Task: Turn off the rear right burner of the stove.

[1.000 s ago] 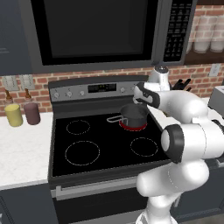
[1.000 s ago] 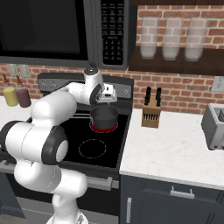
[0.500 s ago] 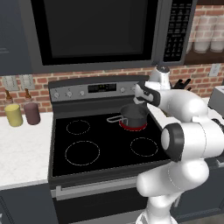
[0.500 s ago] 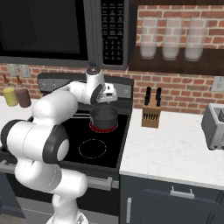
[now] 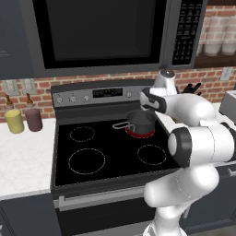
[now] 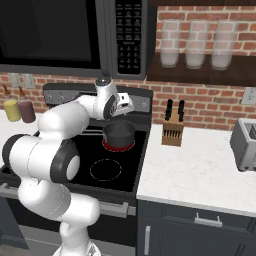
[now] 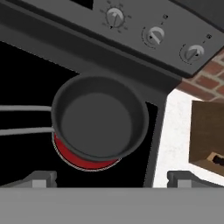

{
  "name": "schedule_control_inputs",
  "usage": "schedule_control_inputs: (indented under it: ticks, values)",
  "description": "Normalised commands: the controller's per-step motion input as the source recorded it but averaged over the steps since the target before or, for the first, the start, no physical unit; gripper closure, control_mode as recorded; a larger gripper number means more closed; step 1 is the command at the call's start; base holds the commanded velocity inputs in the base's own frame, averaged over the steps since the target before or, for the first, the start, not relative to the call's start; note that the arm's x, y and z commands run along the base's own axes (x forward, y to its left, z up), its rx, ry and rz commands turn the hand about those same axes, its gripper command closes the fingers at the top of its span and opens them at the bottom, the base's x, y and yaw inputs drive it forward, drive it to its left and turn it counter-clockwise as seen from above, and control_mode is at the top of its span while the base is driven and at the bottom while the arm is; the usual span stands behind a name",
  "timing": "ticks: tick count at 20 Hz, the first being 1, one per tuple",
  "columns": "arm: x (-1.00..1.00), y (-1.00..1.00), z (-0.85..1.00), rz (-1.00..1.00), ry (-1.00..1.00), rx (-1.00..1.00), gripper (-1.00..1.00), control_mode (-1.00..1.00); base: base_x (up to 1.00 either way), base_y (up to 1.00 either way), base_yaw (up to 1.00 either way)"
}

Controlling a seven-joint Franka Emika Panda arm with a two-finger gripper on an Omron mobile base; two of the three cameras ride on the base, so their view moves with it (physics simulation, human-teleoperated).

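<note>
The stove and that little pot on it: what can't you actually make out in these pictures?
- Rear right burner: the pot covers most of it in the hand view; a red sliver shows.
- Knobs: markings too small to read which burner each controls.
- Pot handle: cut off by the hand view's left edge.
- Stove display: blurred in the left base view.

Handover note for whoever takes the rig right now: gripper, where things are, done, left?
Gripper: jaws open, holding nothing, hovering above the saucepan and facing the back control panel.
Rear right burner: glowing red under the saucepan, so on. Stove: the other three zones dark.
Knobs: three on the right of the panel lie ahead of the jaws, none touched.
Done: arm brought over the rear right corner.
Left: reach the right knob (I can't tell which from here), turn it, confirm the red glow dies.
</note>
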Motion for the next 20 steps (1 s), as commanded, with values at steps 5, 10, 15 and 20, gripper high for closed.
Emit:
schedule_control_inputs:
  ticks: [5, 10, 15, 20]
  values:
    - [0.12, 0.00, 0.00, 0.06, -0.01, -0.07, -1.00, -1.00, 0.00, 0.00, 0.00]
    - [0.06, 0.00, 0.01, 0.05, 0.00, 0.00, -1.00, -1.00, 0.00, 0.00, 0.00]
    - [0.17, 0.00, 0.00, 0.01, 0.01, 0.00, -1.00, -1.00, 0.00, 0.00, 0.00]
    - [0.20, -0.01, 0.00, 0.00, 0.00, -0.05, -1.00, -1.00, 0.00, 0.00, 0.00]
